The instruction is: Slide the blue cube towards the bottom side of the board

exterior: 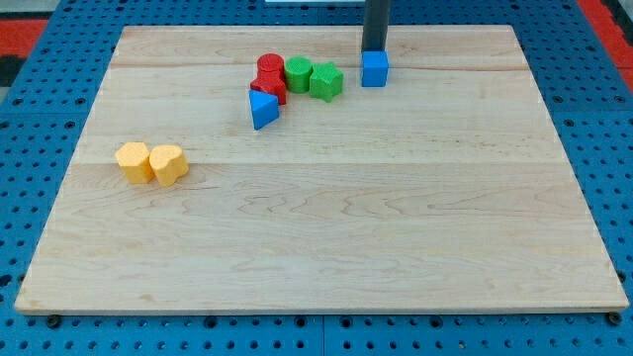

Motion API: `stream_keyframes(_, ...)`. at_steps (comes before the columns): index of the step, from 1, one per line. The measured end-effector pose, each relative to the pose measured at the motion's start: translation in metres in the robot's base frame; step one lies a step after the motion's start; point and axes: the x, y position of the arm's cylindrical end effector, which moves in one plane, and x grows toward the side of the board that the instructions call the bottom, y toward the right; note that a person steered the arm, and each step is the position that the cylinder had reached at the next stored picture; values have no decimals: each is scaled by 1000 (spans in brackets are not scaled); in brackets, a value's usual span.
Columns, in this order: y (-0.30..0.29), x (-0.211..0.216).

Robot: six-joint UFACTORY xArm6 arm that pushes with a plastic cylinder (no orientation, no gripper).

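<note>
You'll find the small blue cube (374, 68) near the top edge of the pale wooden board (326, 247), right of centre. My tip (374, 49), a plain rod with nothing to open or close, stands just behind the cube on its top side, seemingly touching. Left of it cluster two green blocks (313, 77), two red blocks (269, 79) and a blue triangular block (263, 108). Two yellow blocks (150, 162) sit side by side, far left.

My rod (376, 25) is cut off by the view's top edge. Can't tell if my tip (374, 50) touches the blue cube (374, 69); the cube hides the contact line. 2 red blocks (269, 77) overlap, shapes unclear.
</note>
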Motion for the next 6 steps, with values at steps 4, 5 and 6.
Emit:
stream_keyframes(4,25,74)
stream_keyframes(5,32,103)
stream_keyframes(6,18,113)
